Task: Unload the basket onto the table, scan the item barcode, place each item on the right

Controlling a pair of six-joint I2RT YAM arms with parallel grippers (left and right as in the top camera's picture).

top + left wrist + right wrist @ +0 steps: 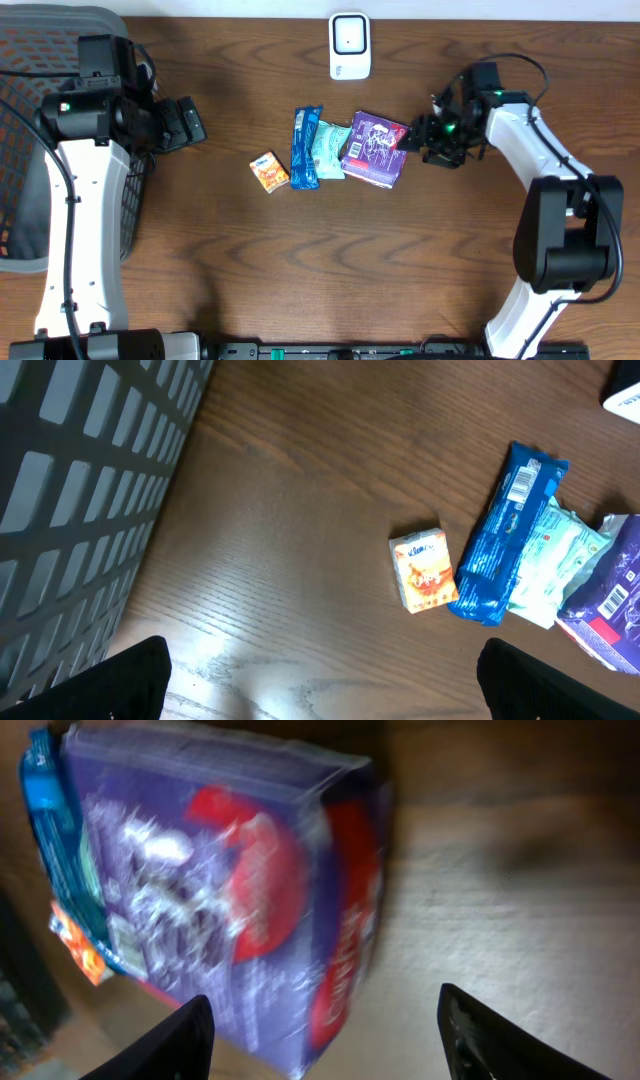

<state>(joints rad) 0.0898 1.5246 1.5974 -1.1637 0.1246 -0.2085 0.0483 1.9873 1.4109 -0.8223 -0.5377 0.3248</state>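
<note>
1. Overhead, the worktop [300,280] is carrying packets [305,150] at centre.
2. Purple box [375,150] is lying at their 3 o'clock; right claw [415,140] is standing parted just beside it.
3. Left claw [197,125] is hanging released at 9 o'clock.
4. White scanner [349,45] is sitting at 12 o'clock.

**Dark wood table, mesh basket at its left**

A dark brown table [300,280] with strong wood grain fills the overhead view. A black mesh basket [25,170] with a grid wall stands at its left side. A pale strip [200,8] runs along the far edge. Soft light glints off the wood.
</note>
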